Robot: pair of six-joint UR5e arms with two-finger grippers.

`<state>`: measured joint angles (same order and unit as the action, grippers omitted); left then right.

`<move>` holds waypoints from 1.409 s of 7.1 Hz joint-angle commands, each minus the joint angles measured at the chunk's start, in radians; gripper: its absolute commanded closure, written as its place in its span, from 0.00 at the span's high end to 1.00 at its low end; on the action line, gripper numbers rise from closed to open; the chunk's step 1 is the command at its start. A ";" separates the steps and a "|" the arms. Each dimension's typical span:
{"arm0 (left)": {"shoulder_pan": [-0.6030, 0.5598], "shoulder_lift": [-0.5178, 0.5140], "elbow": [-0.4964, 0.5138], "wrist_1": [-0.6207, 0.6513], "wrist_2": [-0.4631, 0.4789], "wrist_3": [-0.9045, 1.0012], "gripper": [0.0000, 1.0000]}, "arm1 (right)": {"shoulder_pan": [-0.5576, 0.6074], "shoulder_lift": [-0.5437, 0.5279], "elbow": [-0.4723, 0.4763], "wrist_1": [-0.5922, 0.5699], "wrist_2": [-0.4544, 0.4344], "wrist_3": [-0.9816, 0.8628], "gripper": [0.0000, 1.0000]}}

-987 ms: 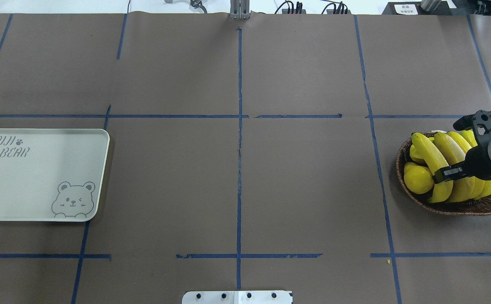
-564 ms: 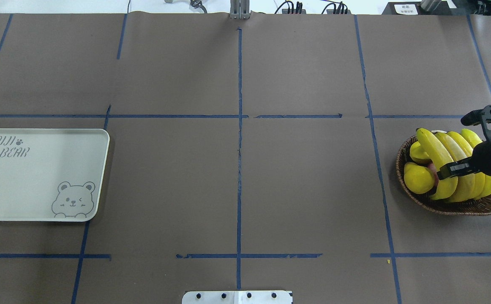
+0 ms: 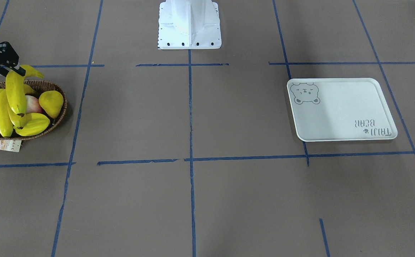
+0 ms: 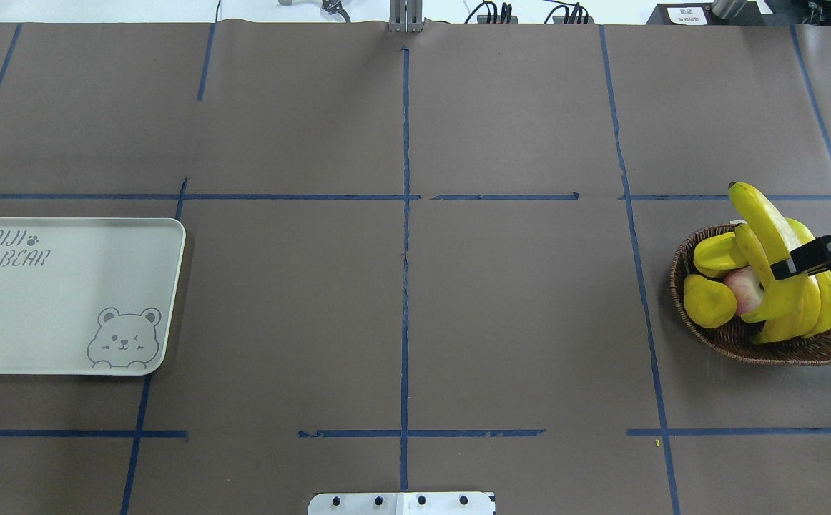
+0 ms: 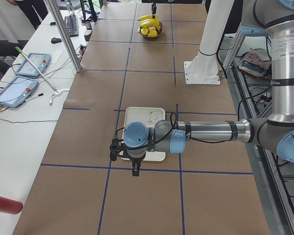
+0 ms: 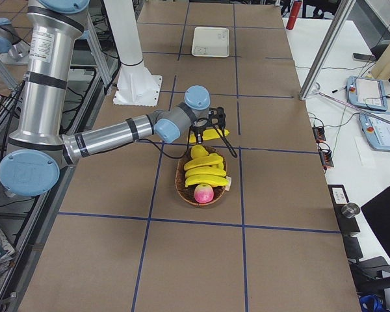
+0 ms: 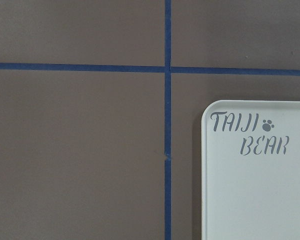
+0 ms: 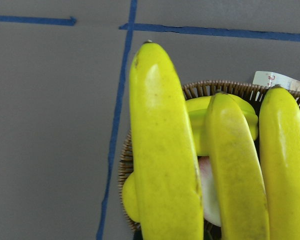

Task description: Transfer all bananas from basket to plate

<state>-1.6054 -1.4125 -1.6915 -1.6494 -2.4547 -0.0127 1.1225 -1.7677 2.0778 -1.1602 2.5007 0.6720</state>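
My right gripper (image 4: 791,263) is shut on one long yellow banana (image 4: 762,222) and holds it tilted above the brown wicker basket (image 4: 687,322) at the table's right edge. The front-facing view has the same banana (image 3: 15,93) hanging from the gripper (image 3: 9,67). In the right wrist view it (image 8: 162,160) fills the middle of the picture. Other bananas (image 4: 819,300) lie in the basket. The white bear plate (image 4: 65,300) lies bare at the far left. My left gripper (image 5: 135,169) hovers by the plate's corner (image 7: 260,200); I cannot tell its state.
Beside the bananas the basket holds a yellow pear (image 4: 707,302), a yellow starfruit (image 4: 716,254) and pink apples (image 4: 744,295). A paper tag (image 3: 9,145) hangs off the basket's rim. The robot's white base (image 3: 189,25) stands mid-table. Brown paper with blue tape lines lies between basket and plate.
My right gripper has risen with one banana, pulling it up out of the row in the basket. That uncovered the pink apples. The plate has not moved.
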 commanded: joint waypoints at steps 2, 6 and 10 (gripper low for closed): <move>-0.001 0.007 -0.031 -0.004 -0.070 -0.004 1.00 | -0.012 0.123 0.024 -0.003 0.055 0.030 0.00; 0.001 0.000 -0.068 -0.081 -0.118 -0.007 1.00 | -0.224 0.374 0.007 -0.001 -0.125 0.327 0.00; 0.007 -0.029 -0.071 -0.162 -0.121 -0.122 1.00 | -0.409 0.528 -0.018 0.013 -0.331 0.536 0.01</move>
<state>-1.6008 -1.4353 -1.7635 -1.7608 -2.5746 -0.0714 0.7525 -1.2824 2.0704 -1.1505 2.2173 1.1575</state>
